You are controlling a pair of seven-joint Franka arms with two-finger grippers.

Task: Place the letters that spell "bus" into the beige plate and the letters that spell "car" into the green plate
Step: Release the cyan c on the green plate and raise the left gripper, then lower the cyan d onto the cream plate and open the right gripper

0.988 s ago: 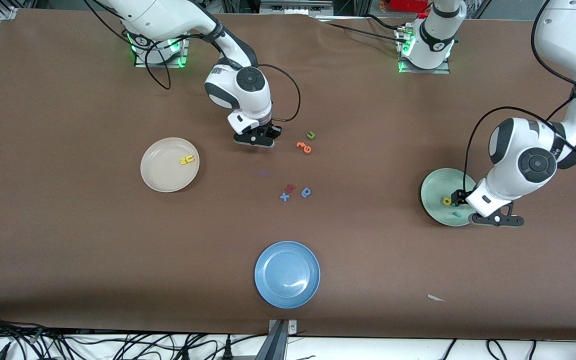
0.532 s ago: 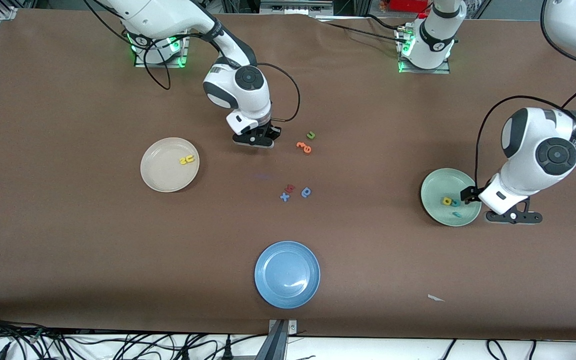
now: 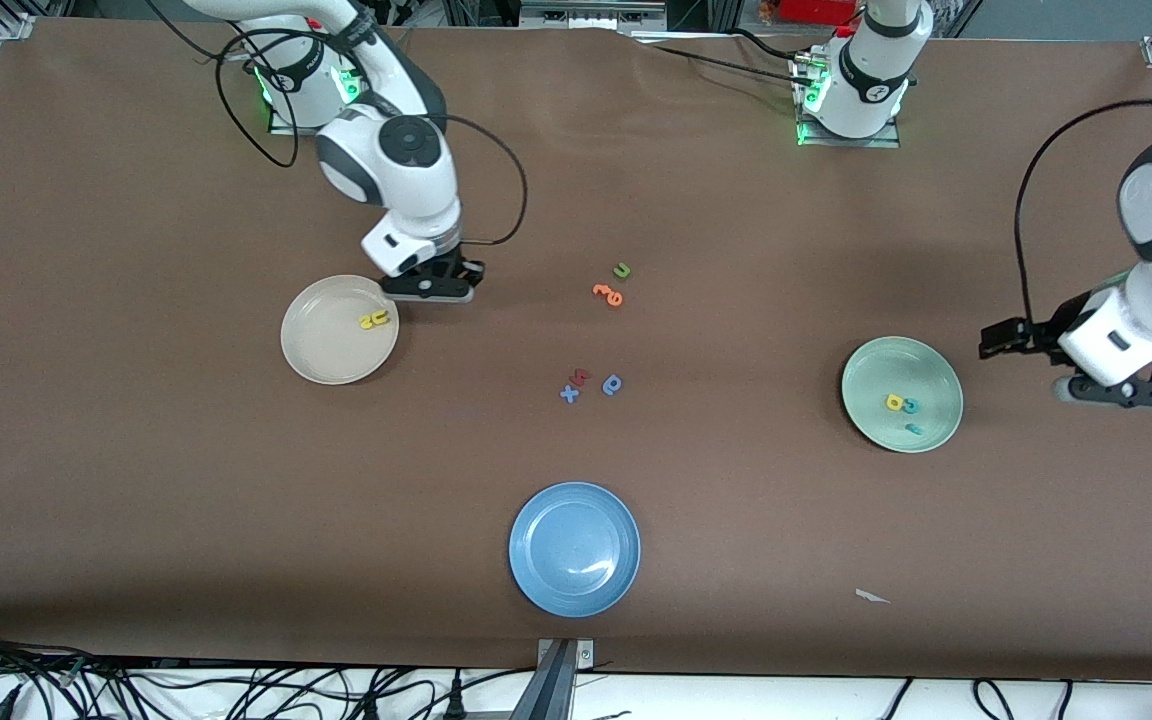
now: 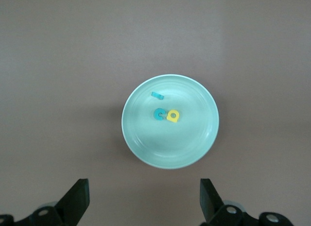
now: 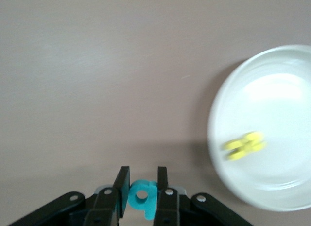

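Fingers of the right gripper (image 3: 433, 290): front view, clamped on a small item not legible from here; gripper sits just off the rim of the round cream-beige plate (image 3: 311, 352), toward the robot bases. Two tiny yellow foam letters (image 3: 374, 320) lie in that plate, touching each other.
Left gripper (image 3: 1116, 385): fingers spread, nothing between them, up beside the round pale mint-green plate (image 3: 926, 375) at the left arm's end of the worktop (image 3: 136, 480). In that plate: yellow foam "a" (image 3: 894, 402), teal foam "c" (image 3: 911, 405), small teal foam "r" (image 3: 914, 428).
Distractors: green foam "u" (image 3: 621, 269) and two orange letters (image 3: 609, 293) mid-worktop; blue, red and darker blue letters (image 3: 591, 384) nearer the camera; round blue plate (image 3: 574, 548) nearest.

Left wrist view: mint-green plate (image 4: 146, 143) centred, three letters inside, "c" (image 4: 159, 113) touching "a" (image 4: 172, 116), "r" (image 4: 156, 95) apart. "Car" judged complete.

Right wrist view: teal foam "b" (image 5: 143, 197) pinched between both fingers (image 5: 122, 182); beige plate (image 5: 228, 187) off to one side, yellow letters (image 5: 243, 144) blurred within.

Risks, as judgement: release before the gripper is over the plate drops the "b" on the worktop; light foam may cling to a finger or bounce off the shallow rim; a low approach could knock the rim and scatter the yellow letters.
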